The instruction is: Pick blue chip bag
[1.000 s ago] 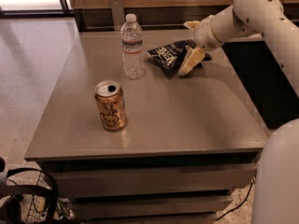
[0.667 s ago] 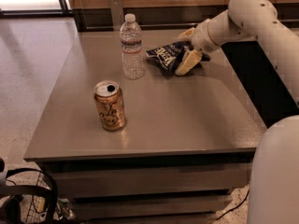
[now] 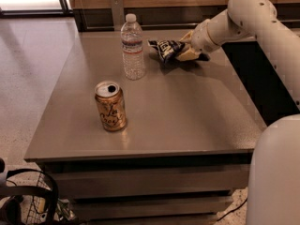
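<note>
The claw (image 3: pixel 188 46) has slid a little to the left over the far side of the tabletop (image 3: pixel 187 121). Its two fingers (image 3: pixel 187 56) have drawn closer together and now pinch the right end of the blue chip bag (image 3: pixel 168 48). The bag looks a touch higher than a moment ago. The arm (image 3: pixel 248 8) behind it has swung left as well.

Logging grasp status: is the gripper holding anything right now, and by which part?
Yes: the gripper is pinching the right end of the blue chip bag on the table.
</note>
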### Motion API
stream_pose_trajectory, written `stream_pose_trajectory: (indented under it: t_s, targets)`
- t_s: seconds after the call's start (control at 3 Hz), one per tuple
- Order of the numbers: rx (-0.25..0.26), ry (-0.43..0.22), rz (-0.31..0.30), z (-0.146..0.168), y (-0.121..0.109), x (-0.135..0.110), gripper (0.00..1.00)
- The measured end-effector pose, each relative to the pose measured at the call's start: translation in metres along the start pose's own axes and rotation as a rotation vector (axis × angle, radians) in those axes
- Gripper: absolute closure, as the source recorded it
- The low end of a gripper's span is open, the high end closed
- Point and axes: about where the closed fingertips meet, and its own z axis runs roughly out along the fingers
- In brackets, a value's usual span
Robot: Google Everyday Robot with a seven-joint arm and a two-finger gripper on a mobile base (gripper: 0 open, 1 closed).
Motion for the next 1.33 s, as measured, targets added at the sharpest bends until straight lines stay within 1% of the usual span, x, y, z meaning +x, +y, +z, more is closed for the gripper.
stream_pose_trajectory:
  t_s: [0.33,0.67,1.0,1.33]
  targets:
    - [-0.005,-0.001,0.000,0.004,0.001,0.000,1.00]
    - [-0.035,0.000,-0.055,-0.009,-0.008,-0.027,1.00]
    - [-0.051,0.026,-0.125,-0.046,-0.021,-0.065,1.00]
    - [-0.033,0.045,-0.165,-0.089,-0.025,-0.090,1.00]
